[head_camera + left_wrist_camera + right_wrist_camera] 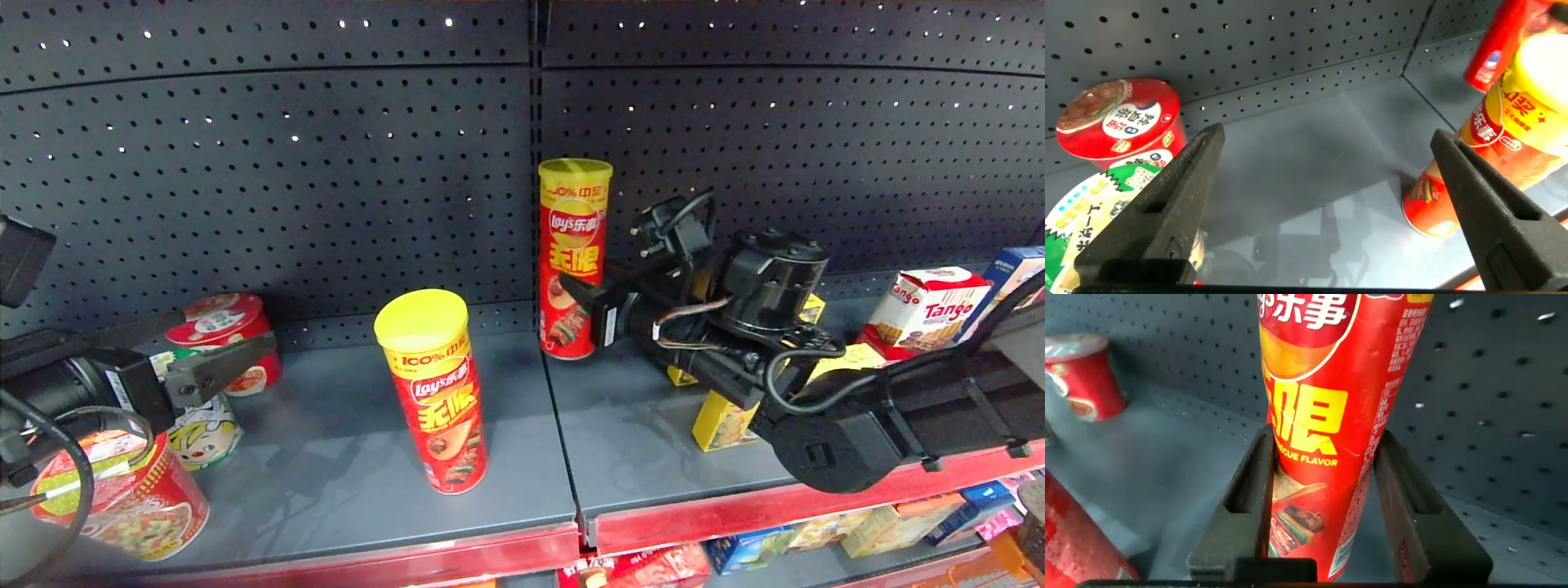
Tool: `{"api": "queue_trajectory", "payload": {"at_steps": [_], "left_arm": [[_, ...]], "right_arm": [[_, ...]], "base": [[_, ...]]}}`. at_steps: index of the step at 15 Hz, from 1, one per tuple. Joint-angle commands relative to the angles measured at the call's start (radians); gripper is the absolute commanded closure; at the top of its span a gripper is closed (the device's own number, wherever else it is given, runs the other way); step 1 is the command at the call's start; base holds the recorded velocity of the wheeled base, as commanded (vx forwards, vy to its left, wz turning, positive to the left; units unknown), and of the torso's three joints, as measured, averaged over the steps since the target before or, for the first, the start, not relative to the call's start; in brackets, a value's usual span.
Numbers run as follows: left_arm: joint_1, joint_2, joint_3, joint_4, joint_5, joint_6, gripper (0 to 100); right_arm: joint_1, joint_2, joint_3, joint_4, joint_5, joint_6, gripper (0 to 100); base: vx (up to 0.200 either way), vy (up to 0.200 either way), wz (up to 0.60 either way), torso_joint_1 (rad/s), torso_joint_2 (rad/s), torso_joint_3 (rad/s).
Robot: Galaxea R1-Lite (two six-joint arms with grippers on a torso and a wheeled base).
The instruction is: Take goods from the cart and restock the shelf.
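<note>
Your right gripper [1323, 437] clamps a tall red cardboard chip tube with yellow lid [574, 245], upright above the grey metal shelf [326, 441] behind and right of its twin tube [437, 392]; your left gripper [1327, 135] hovers left of that twin, fingers [1167, 204] apart

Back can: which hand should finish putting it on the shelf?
Right, probably. The right hand holds the back can between its fingers, above the shelf. The left hand is open, far off by the cups.
</note>
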Motion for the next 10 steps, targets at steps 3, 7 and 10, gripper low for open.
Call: {"api": "queue_trajectory", "payload": {"at_steps": [3,7,10], "left_arm": [[0.001,0.001,0.0,-0.001,0.0,0.002,0],[0.024,-0.001,0.002,0.001,-0.014,0.03,0],[0.03,-0.001,0.003,0.003,-0.022,0.031,0]], "right_arm": [[-0.001,0.041,0.005,0.0,0.059,0.021,100],[-0.001,0.083,-0.009,-0.014,0.094,0.078,100],[0.022,0.167,-0.078,-0.022,0.095,0.073,100]], "base": [[0.0,0.0,0.0,0.0,0.0,0.0],[0.0,0.0,0.0,0.0,0.0,0.0],[0.0,0.0,0.0,0.0,0.0,0.0]]}}
